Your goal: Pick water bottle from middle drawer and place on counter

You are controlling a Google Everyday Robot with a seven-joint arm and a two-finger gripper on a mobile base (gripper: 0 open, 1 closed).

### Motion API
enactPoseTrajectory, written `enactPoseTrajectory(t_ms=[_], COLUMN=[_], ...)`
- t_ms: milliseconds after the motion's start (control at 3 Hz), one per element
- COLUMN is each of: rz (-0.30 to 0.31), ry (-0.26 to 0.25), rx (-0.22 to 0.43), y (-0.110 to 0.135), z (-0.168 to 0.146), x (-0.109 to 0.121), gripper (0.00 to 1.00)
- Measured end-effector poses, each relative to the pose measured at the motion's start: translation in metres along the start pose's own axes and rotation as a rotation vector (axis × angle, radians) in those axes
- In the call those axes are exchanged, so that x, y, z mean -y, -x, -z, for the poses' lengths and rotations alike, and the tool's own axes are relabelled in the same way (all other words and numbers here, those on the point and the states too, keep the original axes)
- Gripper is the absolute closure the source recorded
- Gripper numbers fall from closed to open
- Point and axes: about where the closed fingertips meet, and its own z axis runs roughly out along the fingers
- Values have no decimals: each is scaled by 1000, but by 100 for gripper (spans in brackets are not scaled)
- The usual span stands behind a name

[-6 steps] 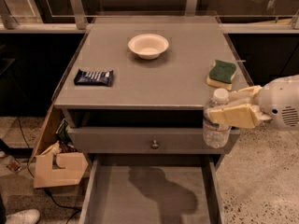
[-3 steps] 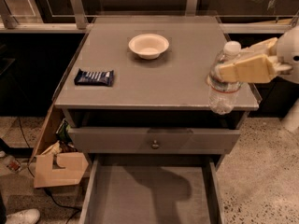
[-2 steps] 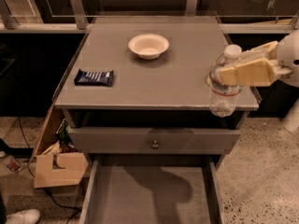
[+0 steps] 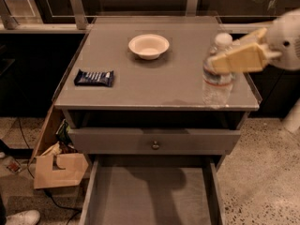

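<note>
The gripper (image 4: pixel 220 58) clamps the bottle (image 4: pixel 216 86) upright at the counter's (image 4: pixel 154 86) right front edge; the drawer (image 4: pixel 150 198) stands open.

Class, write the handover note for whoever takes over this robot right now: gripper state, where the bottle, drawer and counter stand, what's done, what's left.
Gripper: at the right of the scene, over the counter's front right corner, shut on the water bottle.
Water bottle: upright, its base at or just above the counter; contact cannot be told.
Middle drawer: pulled open below, bottle out of it.
Done: pick and carry.
Left: set the bottle down, open, withdraw.
</note>
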Motion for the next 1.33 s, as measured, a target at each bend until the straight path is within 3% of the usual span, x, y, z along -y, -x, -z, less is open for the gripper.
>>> enactPoseTrajectory(t_ms=[333,667,1333], rz=[56,55,56], ry=[93,92,201], rx=[-12,-13,-7], y=[50,49,69], z=[-28,-28,-68], x=[3,3,25], gripper=[100,100,100])
